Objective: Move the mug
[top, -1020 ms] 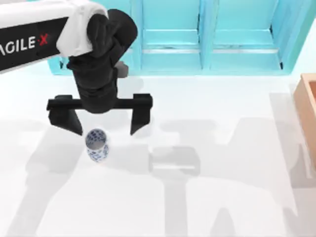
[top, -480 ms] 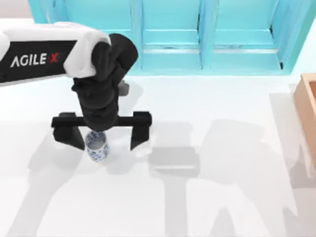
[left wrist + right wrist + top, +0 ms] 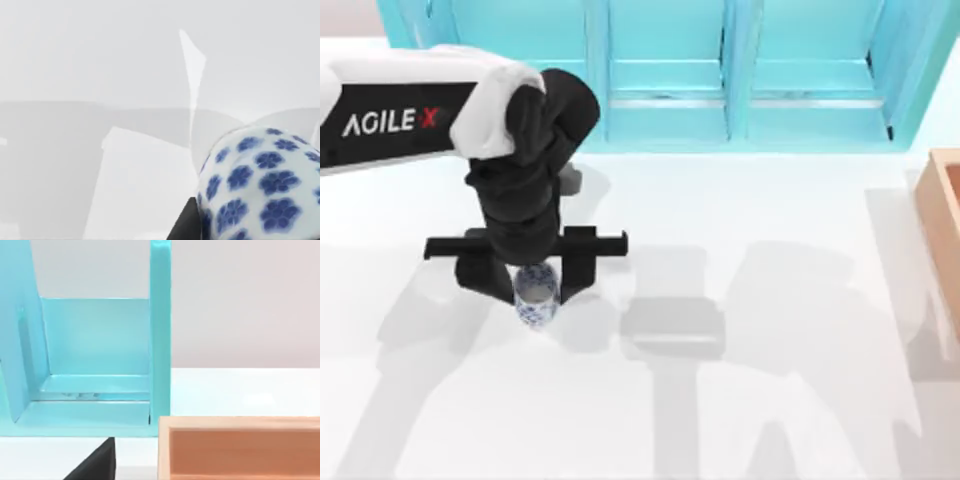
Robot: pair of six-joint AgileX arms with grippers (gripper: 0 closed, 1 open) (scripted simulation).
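Your left end effector (image 3: 532, 283) sat in the left half of the top view, pointing straight down at the white surface (image 3: 760, 400), with its two dark fingers drawn in close on either side of the mug (image 3: 535, 298). That narrow spread reads as a grip on the mug's wall from both sides, so you had it clamped, or very near it. The mug stood upright between the fingers, left of centre and a little below the middle of the frame, its blue flowered side showing just under the black body of the end effector. Holding it from above like this made sense: the mug is small and shows no handle, so squeezing its round wall was the plain way to lift it.

Much was covered. The wrist hid the mug's rim and the exact contact. In the left wrist view the mug (image 3: 260, 185) was cut off at the lower right corner. Whether its base touched the surface I could not tell. The right wrist view faced a turquoise shelf (image 3: 100, 355) and a wooden box (image 3: 240, 445); its dark corner was too cropped to read
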